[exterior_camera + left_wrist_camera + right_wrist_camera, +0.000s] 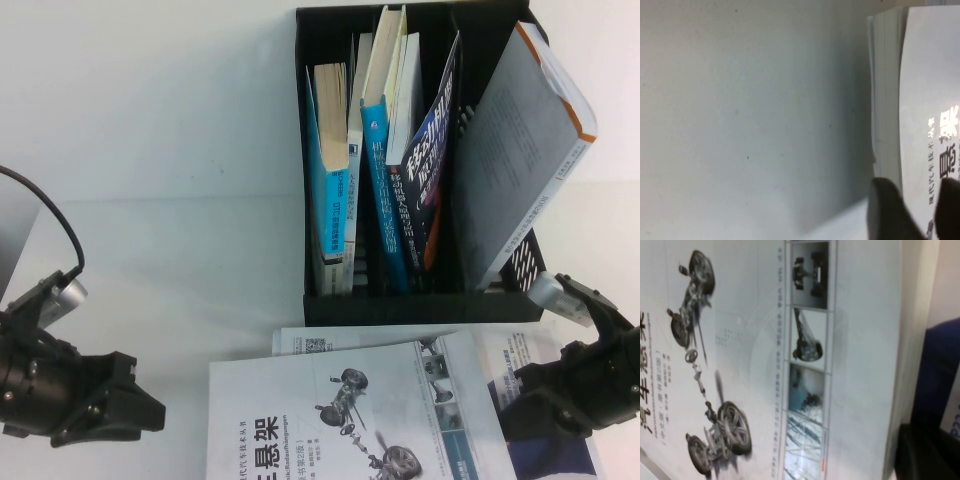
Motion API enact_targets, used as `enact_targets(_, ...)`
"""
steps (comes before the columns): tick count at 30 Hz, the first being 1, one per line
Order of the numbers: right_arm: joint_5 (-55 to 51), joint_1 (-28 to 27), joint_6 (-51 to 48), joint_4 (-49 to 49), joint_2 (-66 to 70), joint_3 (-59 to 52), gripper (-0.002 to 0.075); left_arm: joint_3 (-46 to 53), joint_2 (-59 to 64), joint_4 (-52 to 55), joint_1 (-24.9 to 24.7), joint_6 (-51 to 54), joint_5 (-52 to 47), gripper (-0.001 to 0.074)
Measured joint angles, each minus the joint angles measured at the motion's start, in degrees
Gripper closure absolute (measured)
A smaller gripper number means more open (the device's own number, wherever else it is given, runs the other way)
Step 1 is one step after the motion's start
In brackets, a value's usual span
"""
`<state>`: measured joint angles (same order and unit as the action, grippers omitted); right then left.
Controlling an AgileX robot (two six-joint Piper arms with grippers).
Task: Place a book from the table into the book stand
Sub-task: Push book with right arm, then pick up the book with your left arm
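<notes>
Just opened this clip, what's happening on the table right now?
A two-armed robot is set to shelve a book. The white car-suspension book lies flat on the table, on top of other books, in front of the black book stand, which already holds several upright books. The left gripper sits at the book's left edge and the right gripper at its right edge. Nothing is lifted yet.
</notes>
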<state>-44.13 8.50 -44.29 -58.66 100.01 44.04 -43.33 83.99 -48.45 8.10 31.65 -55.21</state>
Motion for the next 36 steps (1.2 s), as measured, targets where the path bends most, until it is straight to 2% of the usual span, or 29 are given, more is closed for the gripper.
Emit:
enact_targets(5,-0.2,0.0,0.0,0.0,0.1,0.0,0.0731,0.2,1.4,-1.6,0.0,0.7,-0.1,0.028)
enact_targets(9,-0.3,0.0,0.0,0.0,0.1,0.0,0.0731,2.9,3.9,-7.9,0.0,6.4,0.9,0.018)
enact_targets(18,-2.5,0.0,0.0,0.5,0.3,0.0,0.0731,6.8,10.9,-21.8,0.0,19.7,2.0,0.0153)
enact_targets(26,-3.8,0.0,0.0,0.5,0.3,0.0,0.0731,6.7,19.4,-32.1,0.0,28.1,-4.7,0.0152)
enact_targets(36,-4.1,0.0,-0.1,0.0,0.3,0.0,0.0731,6.7,26.7,-37.0,-3.5,30.7,-9.2,0.0166)
